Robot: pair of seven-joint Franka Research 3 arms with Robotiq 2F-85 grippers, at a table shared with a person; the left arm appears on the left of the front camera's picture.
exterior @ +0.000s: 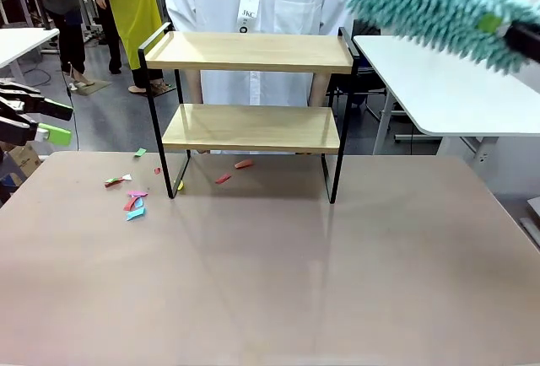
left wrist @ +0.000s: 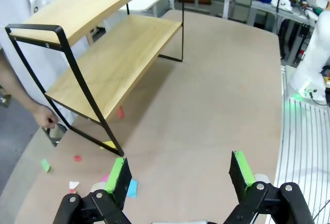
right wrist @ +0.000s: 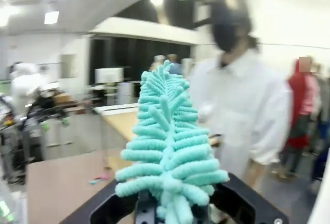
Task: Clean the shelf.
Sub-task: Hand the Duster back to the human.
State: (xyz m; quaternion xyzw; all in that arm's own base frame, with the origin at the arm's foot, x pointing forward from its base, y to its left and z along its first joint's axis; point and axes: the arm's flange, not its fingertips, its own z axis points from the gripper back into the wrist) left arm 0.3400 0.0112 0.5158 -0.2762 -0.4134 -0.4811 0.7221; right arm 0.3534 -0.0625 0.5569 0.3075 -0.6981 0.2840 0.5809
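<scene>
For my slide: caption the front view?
Right gripper raises a teal duster above the shelf; paper scraps litter the table.

The left gripper (exterior: pixel 34 121) sits at the left edge of the front frame, its black fingers with green pads (exterior: pixel 57 135) spread wide apart and pointing toward the frame's middle, nothing between them. In its own wrist view the left gripper (left wrist: pixel 180 175) rises from the bottom edge, jaws wide. The right gripper (right wrist: pixel 172 211) is clamped shut on a teal fluffy chenille duster (right wrist: pixel 167 152), raised in the front frame's upper right.
</scene>
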